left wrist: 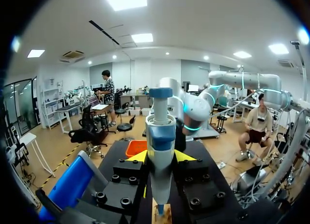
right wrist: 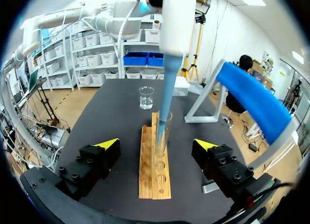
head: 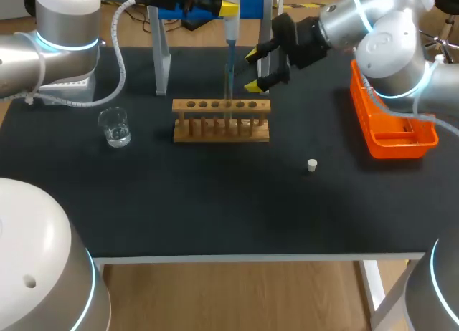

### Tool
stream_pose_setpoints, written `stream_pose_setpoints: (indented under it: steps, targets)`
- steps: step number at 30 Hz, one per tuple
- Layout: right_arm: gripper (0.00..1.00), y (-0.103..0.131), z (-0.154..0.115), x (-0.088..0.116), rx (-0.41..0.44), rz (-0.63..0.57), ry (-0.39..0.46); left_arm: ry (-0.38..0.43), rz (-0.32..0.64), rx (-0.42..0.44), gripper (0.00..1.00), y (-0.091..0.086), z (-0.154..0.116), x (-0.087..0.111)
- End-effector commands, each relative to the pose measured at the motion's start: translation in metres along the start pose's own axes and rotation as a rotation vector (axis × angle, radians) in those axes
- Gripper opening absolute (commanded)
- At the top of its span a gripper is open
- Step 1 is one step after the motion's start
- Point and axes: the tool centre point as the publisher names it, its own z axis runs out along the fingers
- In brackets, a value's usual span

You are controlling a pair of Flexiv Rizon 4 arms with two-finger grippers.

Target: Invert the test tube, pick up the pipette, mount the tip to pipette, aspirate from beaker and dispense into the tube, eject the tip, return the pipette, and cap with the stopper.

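The black tabletop [head: 215,202] carries every item except the pipette, which the left claw holds up. The right arm [head: 387,30] enters from the rear right. Its claw [head: 254,71] hangs above the tabletop near the right end of the rack, with the fingers wide apart. The blue-topped pipette stand [head: 159,55] stands at the rear, left of centre. The orange bin [head: 393,139] sits at the right edge. The wooden rack [head: 222,121] lies at centre. In the head view its long axis runs across the tabletop, and in the right wrist view it is seen end-on, running away between the open fingers. The pipette [left wrist: 161,136] is upright, long axis vertical, plunger end up and tip down. The left wrist view shows the left claw [left wrist: 161,157] clamped on the pipette body from both sides, whereas the head view shows only part of that claw. The test tube [right wrist: 163,132] is clear only in the right wrist view: it stands upright in a rack hole, mouth up, with the pipette tip inside it. The beaker [head: 115,127], holding a little clear liquid, stands left of the rack and apart from it. The white stopper [head: 312,165] lies on the tabletop in front of the rack and to its right, well apart from the tube.
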Motion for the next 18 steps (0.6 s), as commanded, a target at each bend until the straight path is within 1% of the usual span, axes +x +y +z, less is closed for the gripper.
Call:
stream_pose_setpoints:
  steps: [1,5,8,11,17,18]
  targets:
    - [1.00,0.014,-0.049,0.014,0.023,0.006,-0.028,0.001,0.001,0.001,0.00,0.000,0.000,-0.001]
    - [1.00,0.029,-0.072,0.018,0.025,0.007,-0.041,0.001,0.001,0.001,0.00,0.000,0.000,-0.001]
    - [1.00,0.040,-0.087,0.020,0.022,0.006,-0.068,0.001,0.001,0.001,0.00,0.000,0.000,-0.001]
    - [1.00,0.051,-0.101,0.021,0.000,0.001,-0.095,0.001,0.001,0.001,0.00,0.000,0.000,-0.001]
    - [1.00,0.071,-0.122,0.019,-0.015,-0.008,-0.137,0.001,0.001,0.001,0.00,0.000,0.000,-0.001]
    - [1.00,0.074,-0.124,0.019,-0.005,-0.010,-0.141,0.001,0.001,0.001,0.00,0.000,0.000,-0.001]
